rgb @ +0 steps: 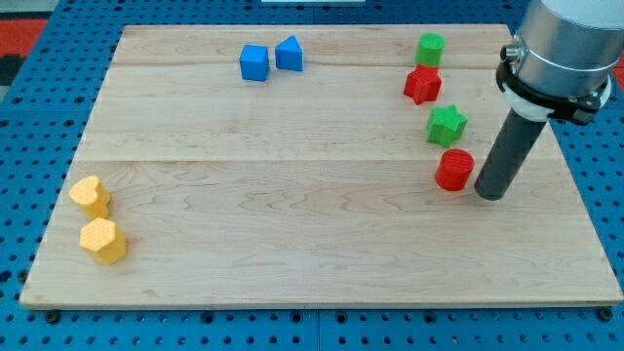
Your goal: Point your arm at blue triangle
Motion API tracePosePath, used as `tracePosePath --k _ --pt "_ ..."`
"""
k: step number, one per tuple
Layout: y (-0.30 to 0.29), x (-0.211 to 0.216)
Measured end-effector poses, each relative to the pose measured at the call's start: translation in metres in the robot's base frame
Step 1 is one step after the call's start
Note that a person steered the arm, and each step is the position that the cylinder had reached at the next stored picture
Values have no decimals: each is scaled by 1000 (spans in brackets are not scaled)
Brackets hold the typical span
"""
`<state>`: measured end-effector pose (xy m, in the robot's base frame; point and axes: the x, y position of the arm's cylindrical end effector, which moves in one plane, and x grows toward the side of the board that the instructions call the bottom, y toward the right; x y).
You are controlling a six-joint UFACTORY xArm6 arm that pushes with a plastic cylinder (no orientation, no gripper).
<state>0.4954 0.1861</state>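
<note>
The blue triangle (289, 54) sits near the view's top, left of centre, with a blue cube (254, 62) just to its left. My tip (490, 194) rests on the board at the view's right, just right of a red cylinder (454, 170). The tip is far to the right of and below the blue triangle. The dark rod rises from the tip to the grey arm body (564, 44) at the top right.
A green star (447, 125), a red star (422, 85) and a green cylinder (430, 49) stand in a column above the red cylinder. A yellow heart (90, 196) and a yellow hexagon (102, 241) lie at the left. The wooden board (292, 234) lies on blue pegboard.
</note>
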Motion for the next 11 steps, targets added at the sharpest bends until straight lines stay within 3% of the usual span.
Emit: tracePosePath --k 2,7,9,11 --pt "-115 11" --pt "-113 9" --pt "-113 -53" --pt "-124 -146"
